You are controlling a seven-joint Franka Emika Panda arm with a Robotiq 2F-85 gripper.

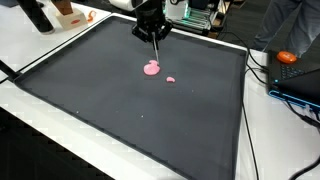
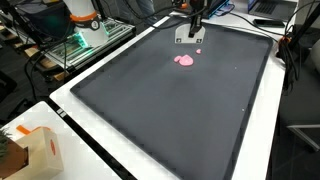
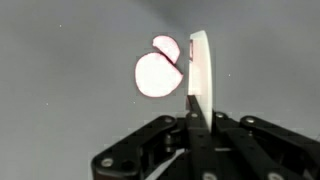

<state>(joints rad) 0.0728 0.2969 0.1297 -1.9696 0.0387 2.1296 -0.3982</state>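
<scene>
Gripper (image 1: 152, 33) clamped on white blade (image 3: 198, 65), tip down just beside pink lump (image 1: 152, 69) toward the far end of black mat (image 1: 90, 100), small pink bit (image 1: 170, 79) near; blade held above the mat, not touching the lump, next move wants the blade over beside the small pink bit.

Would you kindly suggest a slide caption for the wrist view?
The tool grips a thin white flat stick next to a flat pink round blob on a dark grey mat.

Blob (image 3: 155, 75) just ahead of jaws: pale pink, plain. Blade (image 3: 201, 62) between black jaws: white. Smaller bit (image 1: 170, 79) beside jaws: pink. Mat (image 1: 120, 120) beneath: dark grey, unpatterned. Table (image 1: 30, 125): white.
</scene>
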